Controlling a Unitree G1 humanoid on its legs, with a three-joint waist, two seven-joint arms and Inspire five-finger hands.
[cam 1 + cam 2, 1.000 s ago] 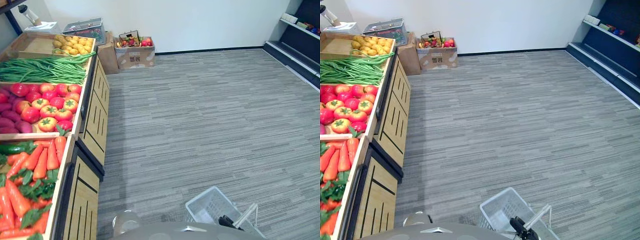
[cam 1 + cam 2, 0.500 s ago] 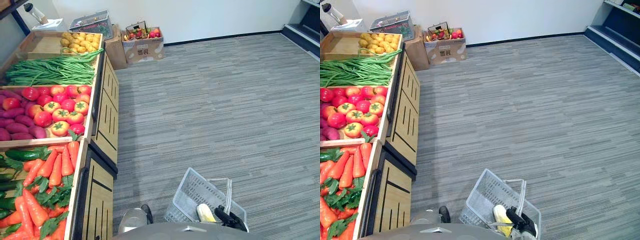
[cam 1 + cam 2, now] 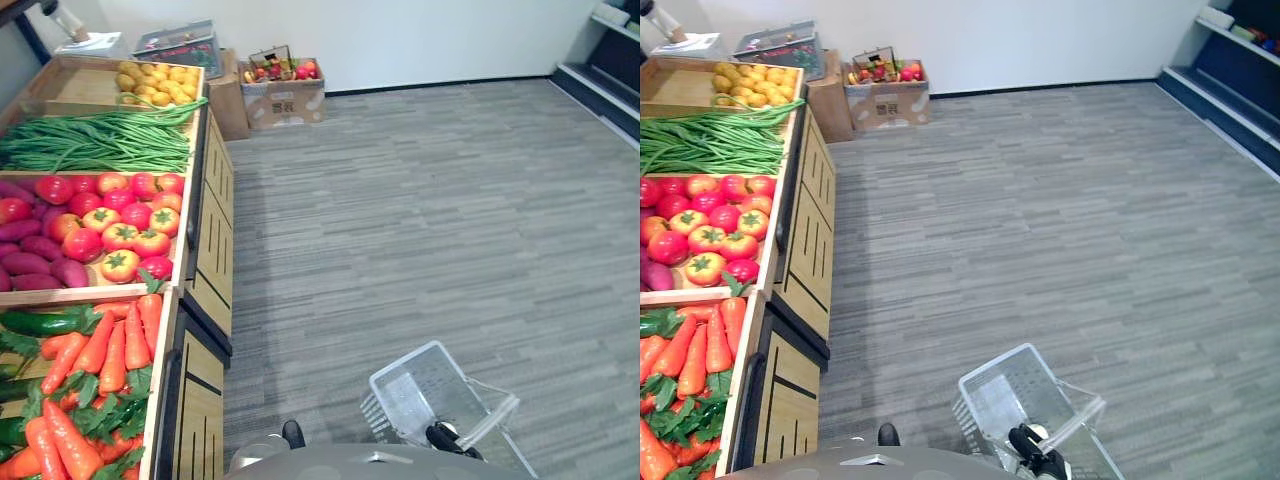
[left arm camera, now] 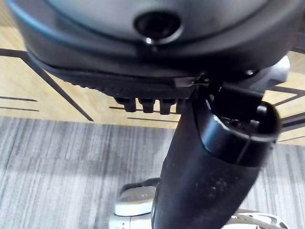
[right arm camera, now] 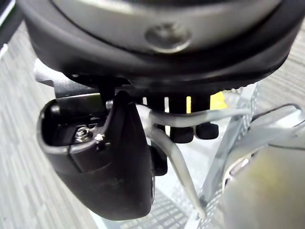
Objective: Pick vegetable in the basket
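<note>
**Left eye view.** Left side: stand (image 3: 205, 250) with crates. Nearest hold carrots (image 3: 100, 350) and cucumbers (image 3: 45, 322), then tomatoes (image 3: 120, 215) and sweet potatoes (image 3: 35, 260), then beans (image 3: 100, 145), and yellow produce (image 3: 160, 85) farthest. Far wall: box (image 3: 283, 98) of mixed produce. Near right: basket (image 3: 405, 362), hanging from the right hand (image 3: 445, 438), well apart from the stand.

**Right eye view.** Same stock. A pale bit (image 3: 1038, 432) sits beside the hand, kind unclear.

**Left wrist view.** The left hand (image 4: 143, 102) has its fingers curled in and holds nothing.

**Right wrist view.** The right hand's fingers are hooked round the handle (image 5: 190, 119). A yellow item (image 5: 217, 100) shows inside the basket.

**Progress, as I judge it.** The basket is carried, with perhaps one item in it. Picking from the crates is still to do.
</note>
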